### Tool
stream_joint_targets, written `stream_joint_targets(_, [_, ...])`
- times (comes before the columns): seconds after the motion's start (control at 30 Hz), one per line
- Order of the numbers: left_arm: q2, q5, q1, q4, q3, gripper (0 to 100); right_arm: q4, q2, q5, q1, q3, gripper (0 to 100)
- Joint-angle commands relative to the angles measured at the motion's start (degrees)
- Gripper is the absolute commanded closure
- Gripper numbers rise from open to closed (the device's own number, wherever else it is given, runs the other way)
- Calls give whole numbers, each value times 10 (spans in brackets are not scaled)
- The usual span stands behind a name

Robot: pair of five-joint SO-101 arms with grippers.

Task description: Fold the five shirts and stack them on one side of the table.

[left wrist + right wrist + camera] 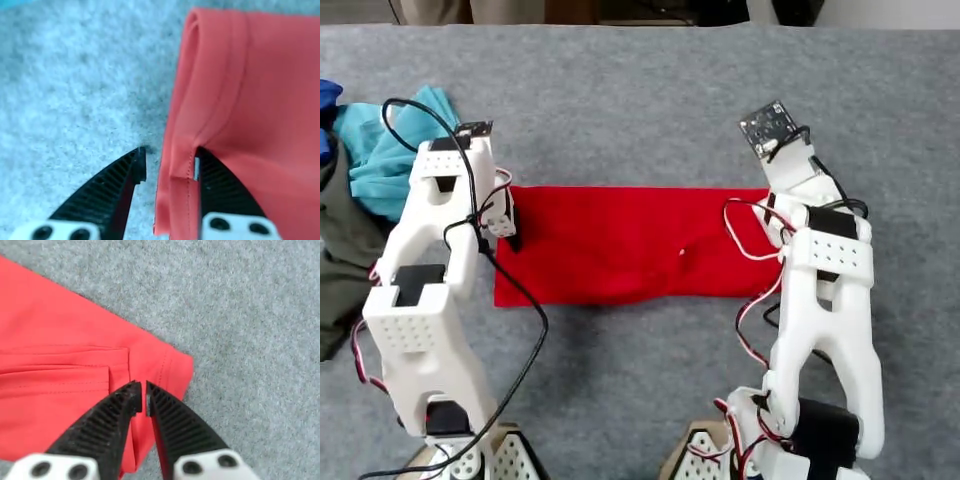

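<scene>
Grey felt table (pixel 640 100); left hand (pixel 170 159) spread astride red shirt (pixel 260 100); right hand (pixel 142 390) closed.

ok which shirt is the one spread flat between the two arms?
The red shirt: it lies flat. The teal shirt and dark shirt sit crumpled in a heap off to one side.

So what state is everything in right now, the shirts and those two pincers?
red shirt: folded into a long strip, flat on the table.
left pincer: open, with one end of the red shirt's edge between its fingers.
right pincer: shut, over the red shirt's other end.
teal shirt: crumpled, unfolded, in a heap.
dark shirt: crumpled, in the same heap.
</scene>
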Motion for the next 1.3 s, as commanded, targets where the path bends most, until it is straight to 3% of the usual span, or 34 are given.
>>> stream_joint_targets(0.0, [6,-1,7,-28,12,836,-11,0,-2,9,-10,972])
stream_joint_targets(0.27, [7,0,10,-24,13,843,-11,0,-2,9,-9,972])
stream_joint_targets(0.47, [11,-2,27,-27,16,982,-11,-1,-2,9,-9,972])
stream_joint_targets(0.63, [35,-4,50,-22,11,981,-11,0,-3,18,-9,972])
stream_joint_targets(0.87, [35,-4,25,-15,-4,981,-33,0,-27,64,-9,972])
stream_joint_targets(0.97, [36,-9,-2,20,-40,981,-69,0,-55,95,3,970])
stream_joint_targets(1.07, [39,-42,-25,58,-80,981,-94,1,-33,114,17,969])
stream_joint_targets(1.27, [36,-62,-62,107,-138,981,-166,1,-142,183,21,969])
